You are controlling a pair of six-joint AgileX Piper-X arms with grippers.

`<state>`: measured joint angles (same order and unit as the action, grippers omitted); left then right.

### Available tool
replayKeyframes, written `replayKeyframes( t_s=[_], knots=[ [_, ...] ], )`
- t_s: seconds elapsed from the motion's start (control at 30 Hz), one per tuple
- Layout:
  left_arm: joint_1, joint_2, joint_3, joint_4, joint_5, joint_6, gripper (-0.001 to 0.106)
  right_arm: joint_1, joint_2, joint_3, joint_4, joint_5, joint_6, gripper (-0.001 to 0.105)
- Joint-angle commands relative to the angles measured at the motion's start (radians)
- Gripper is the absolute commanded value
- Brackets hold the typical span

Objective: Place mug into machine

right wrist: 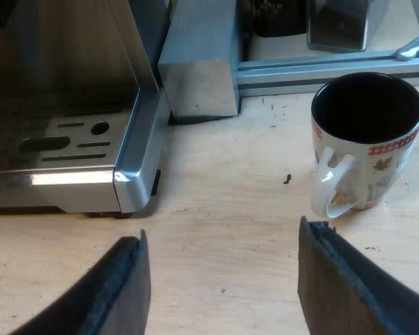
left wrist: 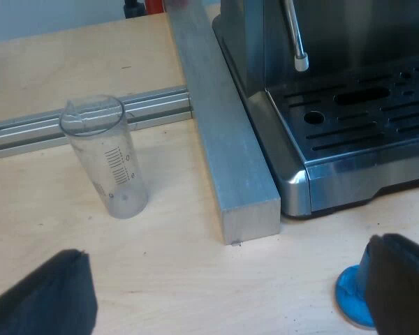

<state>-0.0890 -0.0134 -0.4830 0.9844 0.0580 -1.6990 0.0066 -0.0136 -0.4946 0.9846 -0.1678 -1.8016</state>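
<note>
2 grippers: the left gripper [left wrist: 229, 252] and the right gripper [right wrist: 223, 234] both have their fingers spread wide, and nothing is pinched between them.
left gripper place: it hovers low over the wooden table [left wrist: 167, 279], near the cut end of the grey metal bar [left wrist: 223, 125].
right gripper place: it hovers low over the table, with bare wood between its fingers.
mug [right wrist: 377, 174]: it stands upright on the table, just beyond the tip of 1 finger [right wrist: 335, 279] of the right gripper, not between the 2 fingers. It is white with a red checked band, dark inside, and its handle points toward the gripper. It is well apart from the machine and not on the tray.
espresso machine [right wrist: 63, 139]: it stands beside the metal bar; its slotted drip tray [left wrist: 363, 118] has nothing on it.
steam wand [left wrist: 295, 35]: it hangs over the far part of the drip tray.
measuring glass [left wrist: 105, 157]: clear, upright, near an aluminium rail [left wrist: 28, 129].
blue tamper [left wrist: 350, 296]: it sits on the table, partly hidden behind 1 finger [left wrist: 401, 286] of the left gripper.
</note>
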Motion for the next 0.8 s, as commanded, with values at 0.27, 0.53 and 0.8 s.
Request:
replayKeyframes(
  t_s=[0.27, 0.53, 0.8],
  knots=[
    [0.003, -0.129, -0.008, -0.010, 0.005, -0.002, 0.082, 0.002, -0.039, -0.006, -0.007, -0.009, -0.017, 0.051],
    [0.003, -0.129, -0.014, -0.018, 0.041, -0.017, 0.082, 0.012, -0.032, -0.014, -0.009, 0.001, 0.021, 0.051],
    [-0.096, -0.066, -0.059, -0.057, 0.195, -0.058, 0.082, 0.111, 0.090, -0.125, 0.078, 0.062, -0.024, 0.051]
  ],
)
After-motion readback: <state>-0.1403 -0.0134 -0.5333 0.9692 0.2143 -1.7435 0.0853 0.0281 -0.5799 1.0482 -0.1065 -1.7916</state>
